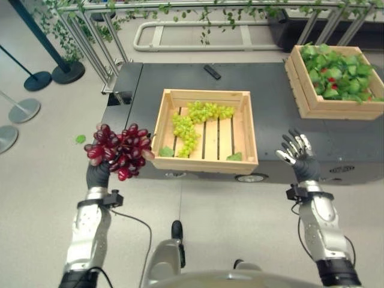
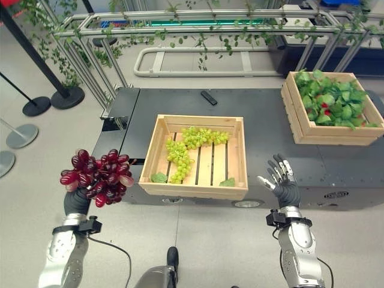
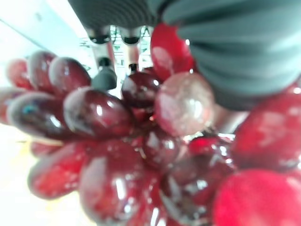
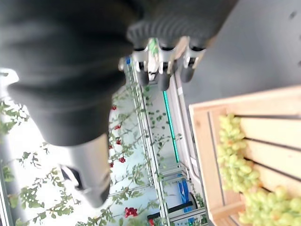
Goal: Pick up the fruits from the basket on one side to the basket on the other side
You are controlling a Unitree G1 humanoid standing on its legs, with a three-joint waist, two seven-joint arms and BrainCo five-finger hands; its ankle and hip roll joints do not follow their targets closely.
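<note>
The red grapes [image 1: 119,150] were up in the air in the left robot hand [image 1: 98,174], off to the left of the dark tabletop [image 1: 270,90] and over the floor; the fingers were curled round the bunch from below, though mostly buried under the fruit; in the left wrist view you basically just got grapes pressed right against the fingers. So I'd say this was the carry step, fruit lifted and not yet set down anywhere. Nearest landing spot was the wooden crate [image 1: 205,131] in the middle with the green grapes [image 1: 191,124] already in it; next move probably needed a turn to the left, away from it, with the grapes still held so nothing rolled off. The right robot hand [image 1: 296,153] hung empty with fingers spread, near the tabletop's front edge. The second crate [image 1: 333,81] of leafy greens at far right was cut off at the frame edge; hard to tell what the red bits in it were.
</note>
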